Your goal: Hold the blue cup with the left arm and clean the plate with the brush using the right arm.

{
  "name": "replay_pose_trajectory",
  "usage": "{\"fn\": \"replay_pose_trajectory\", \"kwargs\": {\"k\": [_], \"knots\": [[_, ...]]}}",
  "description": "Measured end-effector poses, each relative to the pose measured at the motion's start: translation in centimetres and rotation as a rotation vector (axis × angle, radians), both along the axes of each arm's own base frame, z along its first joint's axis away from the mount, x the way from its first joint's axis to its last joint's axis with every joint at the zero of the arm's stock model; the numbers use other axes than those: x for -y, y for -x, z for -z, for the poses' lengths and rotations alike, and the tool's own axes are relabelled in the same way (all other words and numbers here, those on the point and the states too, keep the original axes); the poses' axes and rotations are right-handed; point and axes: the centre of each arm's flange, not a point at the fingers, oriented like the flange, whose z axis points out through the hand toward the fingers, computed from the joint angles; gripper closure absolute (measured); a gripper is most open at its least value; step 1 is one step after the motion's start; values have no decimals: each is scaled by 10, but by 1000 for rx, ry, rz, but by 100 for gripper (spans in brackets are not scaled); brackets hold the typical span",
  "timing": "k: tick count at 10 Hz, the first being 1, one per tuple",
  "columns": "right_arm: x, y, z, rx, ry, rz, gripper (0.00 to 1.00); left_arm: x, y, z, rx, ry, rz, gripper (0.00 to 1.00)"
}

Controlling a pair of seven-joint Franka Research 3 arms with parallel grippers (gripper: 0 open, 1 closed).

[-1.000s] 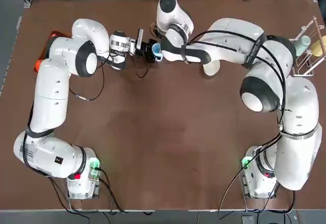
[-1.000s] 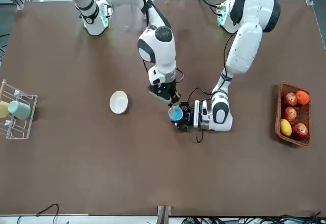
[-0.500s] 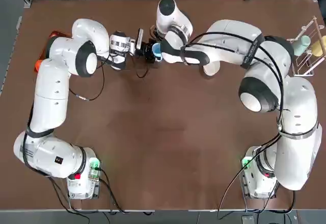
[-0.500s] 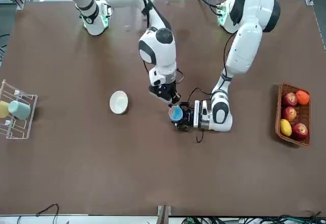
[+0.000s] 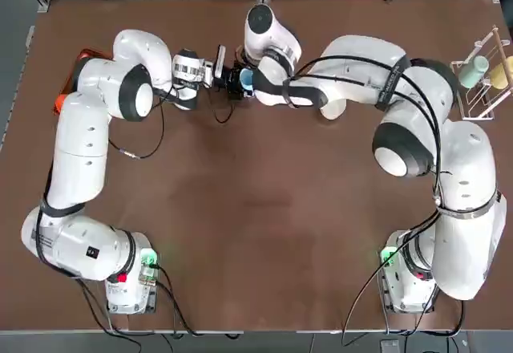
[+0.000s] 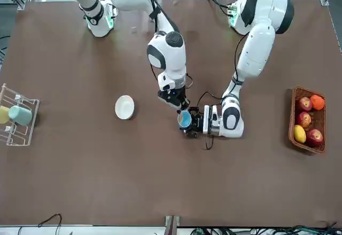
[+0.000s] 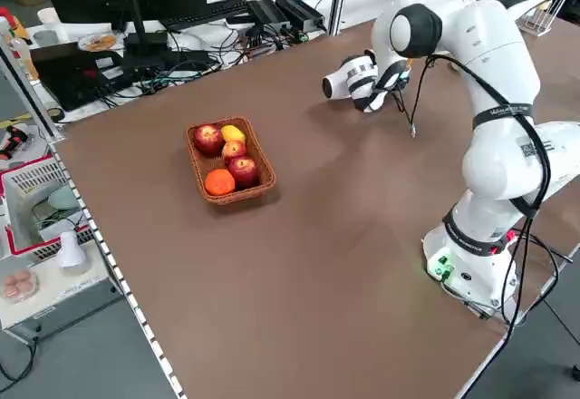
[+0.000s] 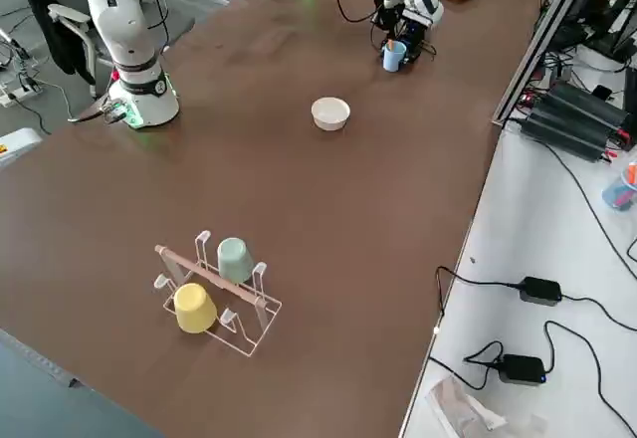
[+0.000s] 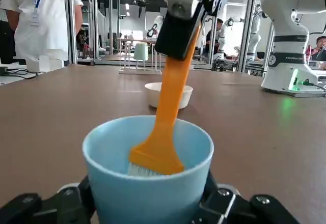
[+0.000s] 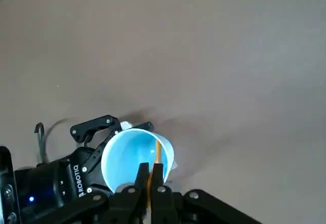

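Landmark: the plate, cream-white and round, resting on the brown surface with its hollow side up
Cup: light blue, to the robot's left of the plate and a little farther from the arm bases, apart from it; upright, mouth up
Left end effector: beyond the cup on the side away from the plate, its two fingers reaching around the cup and gripping it from both sides
Brush: orange, beside the plate rather than over it; bristles down inside the cup, handle slanting up out of the mouth
Right end effector: above the cup, to the robot's left of the plate; closed on the brush's handle
Rack: white wire with pinkish bars, on the robot's right of the plate, well apart
Rack load: a pale green cup and a yellow cup, both upside down, the green one nearer the plate
Basket: brown wicker, far to the robot's left of the plate, past the blue cup
Basket load: red apples, an orange fruit and a yellow fruit
Person: in a white shirt, standing past the surface's edge, beyond the plate from the arm bases
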Motion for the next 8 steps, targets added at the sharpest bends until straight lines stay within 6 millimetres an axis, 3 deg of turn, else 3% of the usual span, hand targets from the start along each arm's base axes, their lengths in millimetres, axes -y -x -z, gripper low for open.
{"fn": "replay_pose_trajectory", "kwargs": {"k": [8], "knots": [[-8,-10,-8,27,-54,74,95,0,0,0,0,0,0,20]]}}
